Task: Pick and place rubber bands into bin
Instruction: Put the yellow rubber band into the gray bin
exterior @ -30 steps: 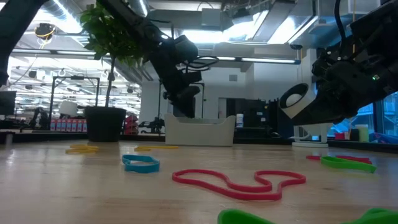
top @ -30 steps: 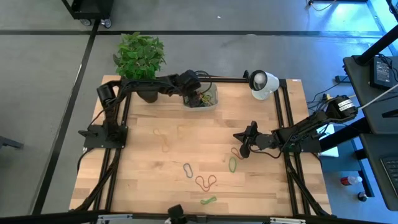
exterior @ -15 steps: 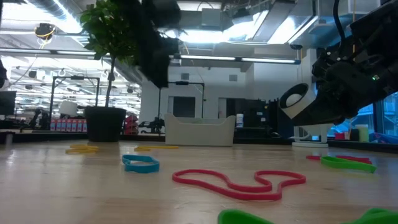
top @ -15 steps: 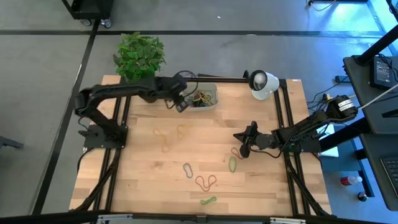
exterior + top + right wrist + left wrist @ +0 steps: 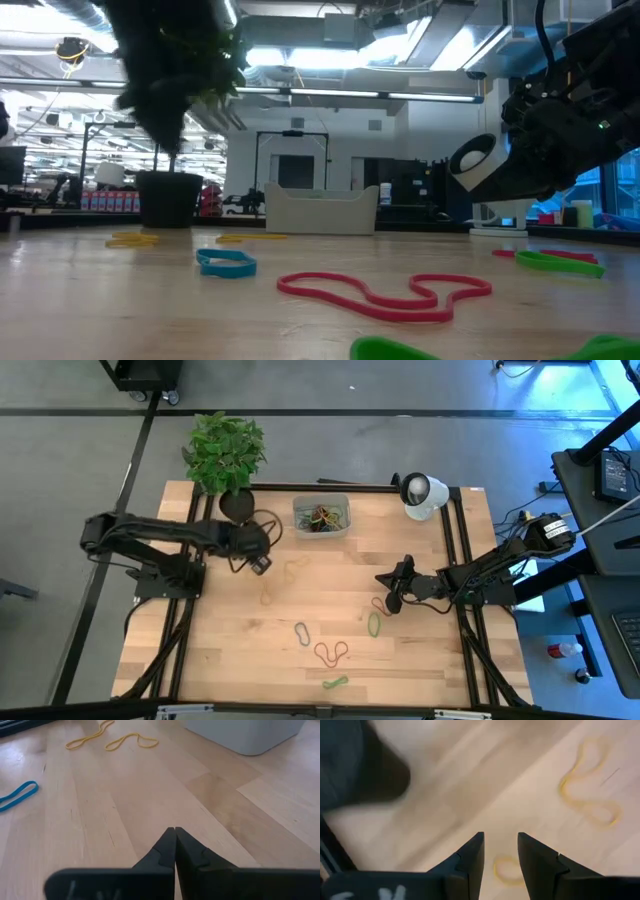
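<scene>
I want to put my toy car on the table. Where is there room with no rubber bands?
The bare wood at the near left corner, beside the blue band, is free. So is the strip between the bin and the white camera. The middle near edge is crowded: red band, green bands, and the right hand. The left hand hovers by the yellow bands.

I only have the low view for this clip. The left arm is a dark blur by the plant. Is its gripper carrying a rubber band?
Observer: No. The left wrist view shows the left gripper open and empty, with a yellow-tan rubber band loop on the wood beneath it.
Operator: Is anything inside the shallow translucent plastic bin?
Observer: Yes. The high view shows a tangle of coloured rubber bands in it.
Operator: And the right gripper?
Observer: Its wrist view shows it shut on nothing, over bare wood.
</scene>
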`<state>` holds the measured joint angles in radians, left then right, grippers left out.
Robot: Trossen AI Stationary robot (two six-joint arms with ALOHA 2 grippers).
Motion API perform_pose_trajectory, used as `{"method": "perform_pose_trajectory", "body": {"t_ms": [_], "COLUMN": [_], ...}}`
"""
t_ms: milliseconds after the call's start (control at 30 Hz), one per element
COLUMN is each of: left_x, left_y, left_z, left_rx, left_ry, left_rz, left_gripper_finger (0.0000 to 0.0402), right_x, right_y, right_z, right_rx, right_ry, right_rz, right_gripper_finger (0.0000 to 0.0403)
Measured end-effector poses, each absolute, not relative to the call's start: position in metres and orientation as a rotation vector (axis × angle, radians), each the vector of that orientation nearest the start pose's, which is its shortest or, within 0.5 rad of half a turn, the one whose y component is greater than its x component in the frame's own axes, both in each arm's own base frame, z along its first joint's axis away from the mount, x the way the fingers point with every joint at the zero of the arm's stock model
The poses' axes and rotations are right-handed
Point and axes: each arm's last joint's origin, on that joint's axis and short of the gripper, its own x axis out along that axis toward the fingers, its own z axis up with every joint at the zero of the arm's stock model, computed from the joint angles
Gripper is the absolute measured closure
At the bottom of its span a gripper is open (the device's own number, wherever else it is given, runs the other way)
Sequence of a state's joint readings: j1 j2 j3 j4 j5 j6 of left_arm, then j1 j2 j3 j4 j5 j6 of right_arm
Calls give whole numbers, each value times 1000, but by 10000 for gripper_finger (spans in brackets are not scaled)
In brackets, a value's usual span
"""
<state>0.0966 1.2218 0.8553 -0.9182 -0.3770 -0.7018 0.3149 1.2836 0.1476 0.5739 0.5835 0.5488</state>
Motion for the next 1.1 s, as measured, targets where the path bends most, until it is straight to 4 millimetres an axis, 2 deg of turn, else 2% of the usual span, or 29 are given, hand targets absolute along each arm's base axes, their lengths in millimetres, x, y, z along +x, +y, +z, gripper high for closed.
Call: {"method": "perform_pose_trajectory", "body": {"t_ms": [233, 367, 467, 767, 1100], "left_x": [180, 172, 170, 173, 180], "left_y": [15, 11, 11, 12, 12], "left_z": [171, 151, 144, 143, 128], "left_rx": [-501, -536, -547, -531, -495], "left_ry": [1153, 1154, 1148, 1117, 1182], "left_rz": [890, 886, 876, 880, 897], "left_gripper_finger": [291, 293, 297, 301, 302], "right_x": [177, 177, 177, 177, 177], "right_y": [41, 41, 41, 41, 41], "right_z": [111, 111, 111, 111, 111], "right_rx": [289, 290, 289, 290, 292], "right_ry": [418, 418, 418, 418, 415], "right_rz": [-390, -390, -390, -390, -389], "right_gripper_finger": [399, 399, 399, 399, 399]}}
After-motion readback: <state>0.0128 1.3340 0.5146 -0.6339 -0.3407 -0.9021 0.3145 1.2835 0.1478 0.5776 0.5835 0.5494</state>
